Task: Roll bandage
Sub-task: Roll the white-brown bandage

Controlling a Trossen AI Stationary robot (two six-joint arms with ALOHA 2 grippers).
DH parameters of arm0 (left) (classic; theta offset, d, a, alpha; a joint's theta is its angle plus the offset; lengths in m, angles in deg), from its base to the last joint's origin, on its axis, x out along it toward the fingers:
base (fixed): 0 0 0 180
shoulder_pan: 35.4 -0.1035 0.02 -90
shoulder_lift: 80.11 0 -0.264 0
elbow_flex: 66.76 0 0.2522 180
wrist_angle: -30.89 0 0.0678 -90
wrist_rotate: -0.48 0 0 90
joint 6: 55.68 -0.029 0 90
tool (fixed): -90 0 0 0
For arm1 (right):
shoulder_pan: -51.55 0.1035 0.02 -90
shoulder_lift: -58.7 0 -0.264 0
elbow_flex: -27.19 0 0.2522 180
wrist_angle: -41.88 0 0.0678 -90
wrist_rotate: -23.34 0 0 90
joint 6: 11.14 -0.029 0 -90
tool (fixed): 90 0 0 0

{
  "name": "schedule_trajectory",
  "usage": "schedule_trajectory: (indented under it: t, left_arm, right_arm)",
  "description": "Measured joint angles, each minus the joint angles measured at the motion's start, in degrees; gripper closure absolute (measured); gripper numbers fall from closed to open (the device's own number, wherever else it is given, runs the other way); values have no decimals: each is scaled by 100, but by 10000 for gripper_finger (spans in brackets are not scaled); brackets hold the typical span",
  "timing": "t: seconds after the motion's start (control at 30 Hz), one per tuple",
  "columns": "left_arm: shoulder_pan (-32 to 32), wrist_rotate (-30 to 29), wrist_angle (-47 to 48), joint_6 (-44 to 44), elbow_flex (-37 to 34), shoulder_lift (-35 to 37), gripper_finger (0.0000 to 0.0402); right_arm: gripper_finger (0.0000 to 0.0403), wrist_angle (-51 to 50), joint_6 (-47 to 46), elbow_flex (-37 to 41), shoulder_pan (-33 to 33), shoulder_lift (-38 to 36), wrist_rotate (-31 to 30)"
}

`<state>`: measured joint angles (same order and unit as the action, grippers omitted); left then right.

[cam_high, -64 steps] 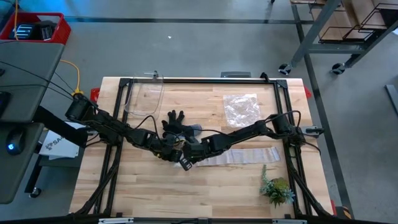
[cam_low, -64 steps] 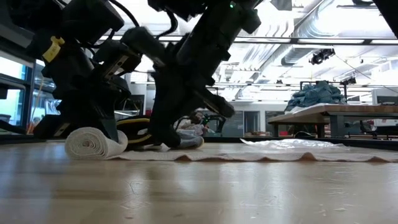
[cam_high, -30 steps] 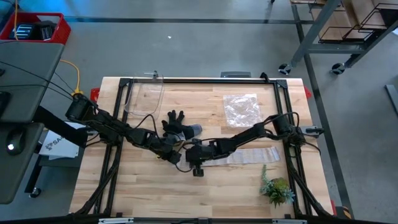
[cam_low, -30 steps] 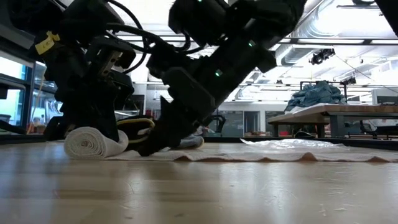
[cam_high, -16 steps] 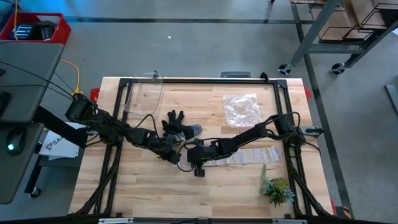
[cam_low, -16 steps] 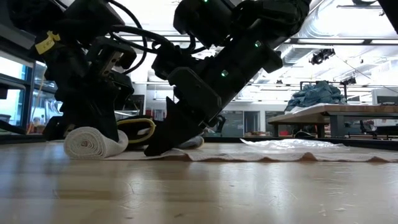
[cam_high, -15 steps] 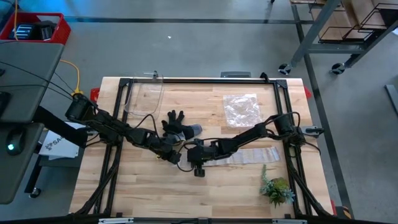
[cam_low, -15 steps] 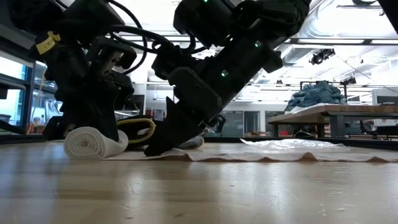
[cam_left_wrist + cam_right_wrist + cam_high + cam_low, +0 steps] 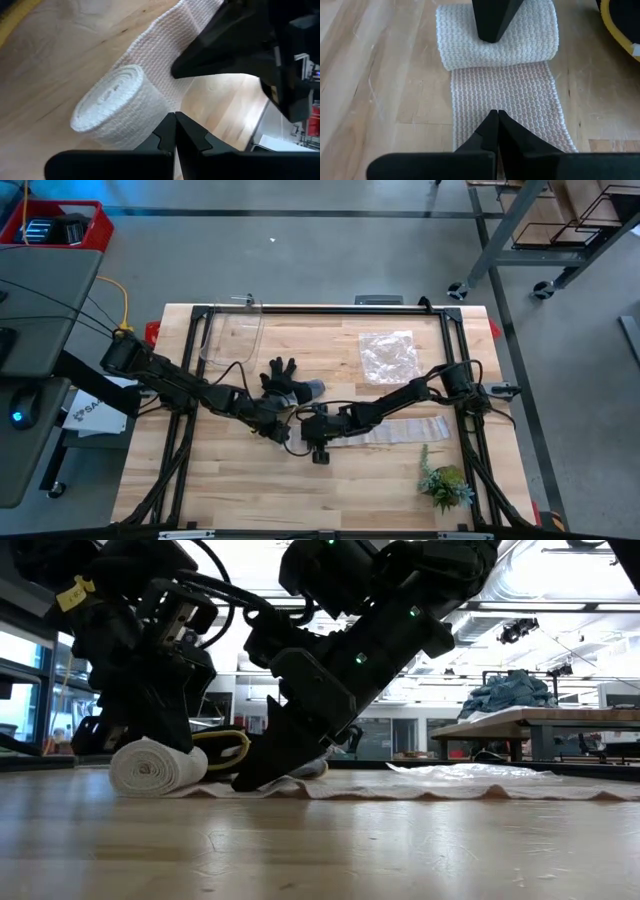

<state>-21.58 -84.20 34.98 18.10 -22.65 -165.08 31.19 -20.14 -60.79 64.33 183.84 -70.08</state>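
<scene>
Overhead, the high view takes in the whole wooden table (image 9: 240, 480) inside its black frame: the left gripper (image 9: 279, 430) and right gripper (image 9: 312, 435) meet near the table's middle, over the rolled end of the bandage (image 9: 405, 430), whose white flat strip runs off toward the right arm's base. This view also shows the black work glove (image 9: 281, 374) just behind the grippers, a crinkly clear plastic bag (image 9: 388, 354) further back, a clear curved plastic piece (image 9: 231, 337) near the far left corner, and a small green plant sprig (image 9: 444, 483) at the near right. Level with the tabletop, the low view shows what the overhead hides: the bandage's roll (image 9: 155, 766) is a thick cylinder lying on its side under the left gripper (image 9: 160, 740), while the right gripper (image 9: 250, 778) comes down at a slant with its tip on the flat, slightly rippled strip just beside the roll. Next, the left wrist view gives the roll's (image 9: 115, 110) spiral end face and coarse woven weave, with this arm's fingers (image 9: 165, 137) clenched together against it and the right arm's dark fingertip resting on the strip beyond. Lastly, the right wrist view looks along the ribbed, sheer strip (image 9: 505, 100) to the roll; its own fingers (image 9: 490, 132) are pressed together on the cloth, grasping nothing, and the left gripper's pointed tip (image 9: 492, 20) bears on the roll's top.
</scene>
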Motion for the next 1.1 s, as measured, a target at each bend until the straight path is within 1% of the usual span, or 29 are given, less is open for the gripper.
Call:
schedule_trajectory:
  t: [0.13, 0.27, 0.43, 0.53, 0.63, 0.73, 0.8, 0.93, 1.0, 1.1]
  left_arm:
    - [1, -2, 176, 5, 0, 158, 401]
    - [7, -2, 777, -8, 0, 435, 401]
    - [187, -12, 1542, -130, 2, 945, 401]
    - [335, -172, 2147, -84, 2, 1320, 401]
    - [492, -376, 2486, -57, 8, 1652, 401]
    - [705, -610, 2980, -14, 8, 1639, 401]
    - [756, -617, 2948, 121, -111, 1468, 401]
    - [736, -583, 2158, 324, -359, 1015, 401]
    - [694, -569, 1996, 391, -365, 754, 401]
    - [675, -552, 1440, 291, -360, 436, 401]
  right_arm:
    - [403, 29, 2, 0, 0, 0, 0]
    - [403, 28, 2, 2, 0, 0, -2]
    - [403, 30, 2, 2, 0, 0, -1]
    - [403, 30, 2, 2, 0, 0, -2]
    - [403, 33, 2, 2, 0, 0, -2]
    - [403, 42, 2, 2, 0, 0, -2]
    - [403, 42, 2, 2, 0, 0, -2]
    - [403, 68, 2, 4, 0, 0, -2]
    - [403, 67, 2, 4, 0, 0, -4]
    - [403, 82, 2, 4, -2, 0, -4]
